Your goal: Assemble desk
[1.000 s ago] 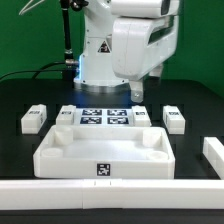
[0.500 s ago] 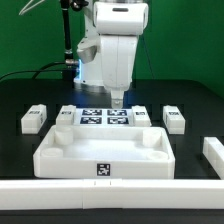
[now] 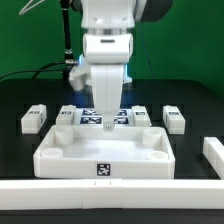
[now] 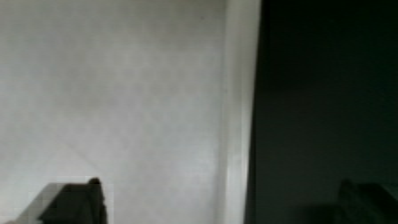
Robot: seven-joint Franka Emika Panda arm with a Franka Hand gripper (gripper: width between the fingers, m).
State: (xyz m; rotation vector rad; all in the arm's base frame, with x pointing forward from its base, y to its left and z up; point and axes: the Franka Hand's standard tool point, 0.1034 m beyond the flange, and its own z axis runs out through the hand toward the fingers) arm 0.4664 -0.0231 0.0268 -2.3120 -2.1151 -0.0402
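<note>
The white desk tabletop [image 3: 105, 152] lies near the front of the black table, rim up, with round sockets in its corners. Short white tagged legs lie behind it: two toward the exterior view's left [image 3: 33, 119] [image 3: 66, 115] and two toward its right [image 3: 141, 116] [image 3: 174, 119]. My gripper [image 3: 105, 127] hangs fingers down at the tabletop's far rim, near the middle. In the wrist view the gripper [image 4: 217, 205] is open and empty. Its dark fingertips [image 4: 71, 200] stand wide apart, with a white surface [image 4: 125, 100] and its straight edge between them.
The marker board [image 3: 122, 117] lies just behind the tabletop, partly hidden by my arm. A long white bar [image 3: 100, 195] runs along the front edge. Another white piece [image 3: 213, 152] lies at the exterior view's right. The robot base and cables stand at the back.
My arm has swung from the exterior view's right toward the middle and come down, bringing the gripper to the tabletop's far rim. The parts have not moved.
</note>
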